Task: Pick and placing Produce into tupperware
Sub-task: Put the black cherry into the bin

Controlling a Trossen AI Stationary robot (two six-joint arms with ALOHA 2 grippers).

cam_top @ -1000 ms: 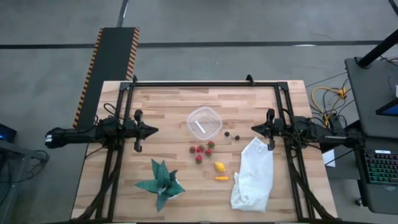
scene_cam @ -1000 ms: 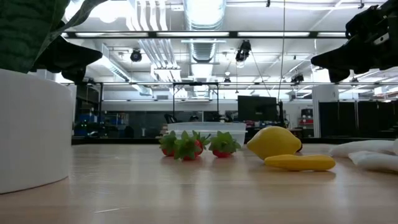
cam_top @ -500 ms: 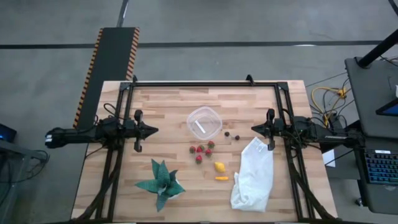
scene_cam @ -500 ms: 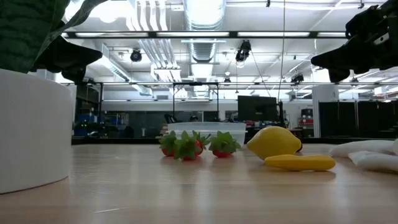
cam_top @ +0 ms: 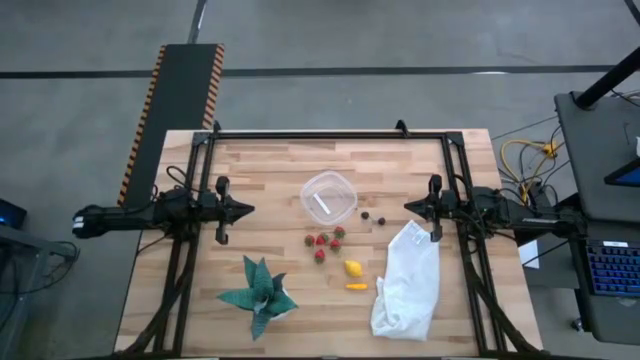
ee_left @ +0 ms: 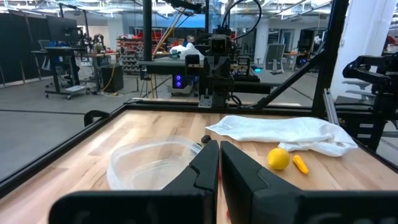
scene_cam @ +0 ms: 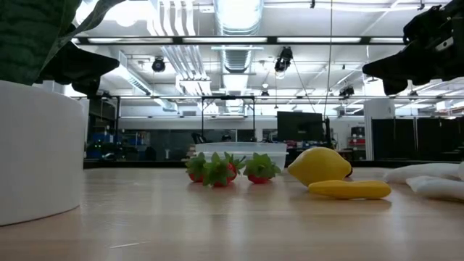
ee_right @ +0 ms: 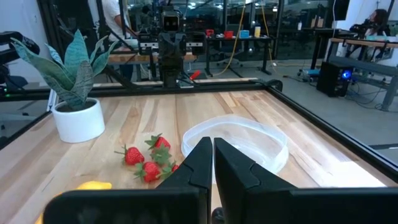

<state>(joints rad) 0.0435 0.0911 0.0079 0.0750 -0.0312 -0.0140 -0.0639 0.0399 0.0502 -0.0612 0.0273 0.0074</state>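
In the low view the tupperware shows only as a rim behind the strawberries, and the plant's white pot is cut off at the picture's edge. From above, the two dark balls are too small to tell apart from beads (or anything round). The right wrist view clips the lemon.

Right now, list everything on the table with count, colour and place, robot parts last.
tupperware: one, clear, table centre, toward the far edge.
strawberries: five, red, just near-side of the tupperware.
lemon: one, yellow, nearer still than the strawberries.
orange piece: one, orange, beside the lemon.
dark balls: two, brown, right of the tupperware.
cloth bag: one, white, near right.
plant: one, green, white pot, near left.
left gripper: shut, left of the tupperware.
right gripper: shut, right of the dark balls.
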